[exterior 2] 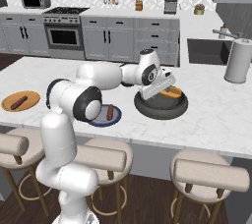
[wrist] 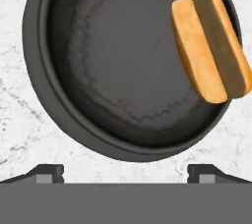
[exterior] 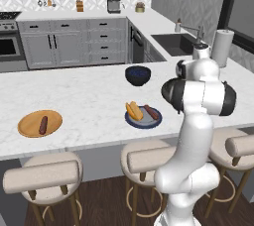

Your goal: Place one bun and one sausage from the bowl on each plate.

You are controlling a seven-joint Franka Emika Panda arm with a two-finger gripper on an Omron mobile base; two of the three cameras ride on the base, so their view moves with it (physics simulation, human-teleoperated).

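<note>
The blue-grey plate already carries one bun and one sausage lying side by side, while the wooden plate, well off to the left on the desk, carries only a sausage. What remains, by this showing, is a bun for the wooden plate.

The hand hangs over the wide dark bowl, released, its two fingertips standing wide apart with nothing between them. In the hand view the bowl is bare but for the last bun, which lies against the far wall toward one side, well off the line between the fingers.

So the step in hand is the reach for that last bun. The next move likely calls for shifting the hand sideways until the bun sits between the fingers, turning the wrist so the jaws cross its narrow width, and lowering inside the rim without striking it. Afterwards comes a long carry leftward past the blue-grey plate to the wooden one.
</note>
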